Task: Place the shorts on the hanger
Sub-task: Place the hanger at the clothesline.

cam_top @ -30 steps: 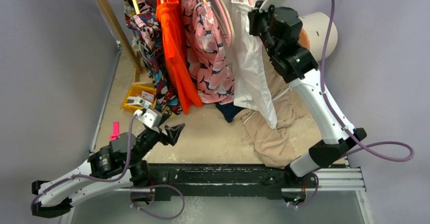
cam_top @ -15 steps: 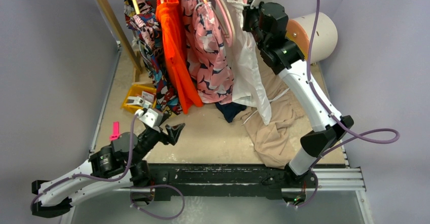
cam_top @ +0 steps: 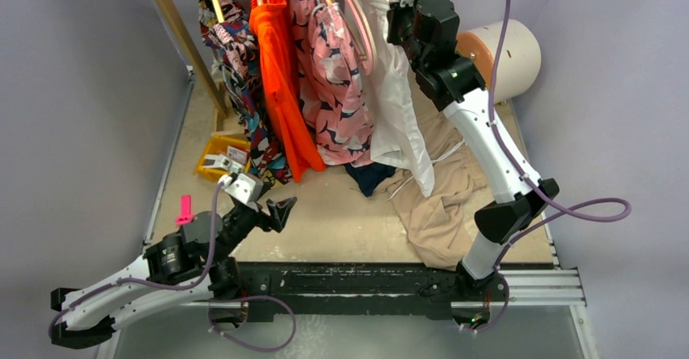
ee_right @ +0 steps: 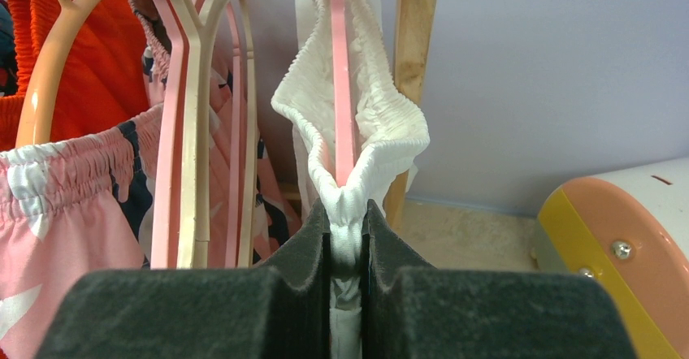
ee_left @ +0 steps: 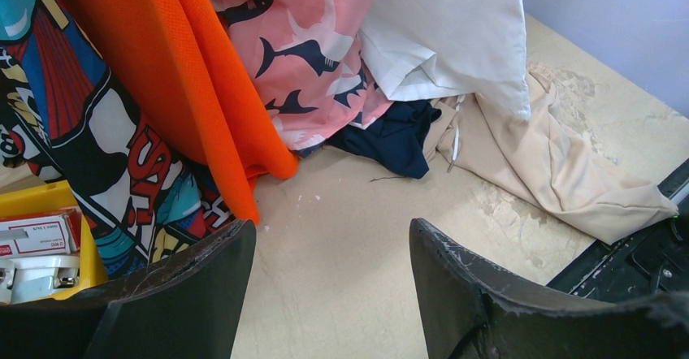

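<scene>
I'm edging right gripper [ee_right: 347, 222] toward far edge, pinching soft light shorts [ee_right: 383, 130] by waistband over hanger [ee_right: 339, 67]; left gripper [ee_left: 331, 249] wide.

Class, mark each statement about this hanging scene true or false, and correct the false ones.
1. The right end effector is shut on the gathered waistband of the shorts. True.
2. The left end effector is shut on a garment. False: its jaws stand open and hold nothing, low over the table.
3. The hanger runs up inside the shorts' waistband opening. True.
4. The tan garment hangs among the other clothes. False: it lies crumpled on the table, below the hanging shorts.
</scene>
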Controlling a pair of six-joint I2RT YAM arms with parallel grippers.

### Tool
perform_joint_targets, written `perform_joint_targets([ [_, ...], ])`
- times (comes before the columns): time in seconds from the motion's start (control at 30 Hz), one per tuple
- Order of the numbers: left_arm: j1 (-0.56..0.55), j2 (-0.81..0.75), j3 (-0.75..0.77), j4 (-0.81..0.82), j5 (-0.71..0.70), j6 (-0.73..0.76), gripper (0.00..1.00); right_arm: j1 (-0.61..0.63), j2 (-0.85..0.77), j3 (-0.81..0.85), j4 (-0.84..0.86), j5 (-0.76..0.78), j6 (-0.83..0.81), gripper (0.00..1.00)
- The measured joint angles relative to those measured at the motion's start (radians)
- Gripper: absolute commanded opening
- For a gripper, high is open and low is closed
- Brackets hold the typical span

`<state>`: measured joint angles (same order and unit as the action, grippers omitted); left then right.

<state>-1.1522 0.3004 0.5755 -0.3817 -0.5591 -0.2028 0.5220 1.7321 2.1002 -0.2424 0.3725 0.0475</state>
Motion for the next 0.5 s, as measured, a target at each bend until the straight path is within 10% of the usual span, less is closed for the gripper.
perform_joint_targets([
  [0.5,0.0,0.009,0.0,0.0,0.0,0.0,0.68,-0.022,0.063,0.159,-0.179,-0.073,0.155,0.0],
])
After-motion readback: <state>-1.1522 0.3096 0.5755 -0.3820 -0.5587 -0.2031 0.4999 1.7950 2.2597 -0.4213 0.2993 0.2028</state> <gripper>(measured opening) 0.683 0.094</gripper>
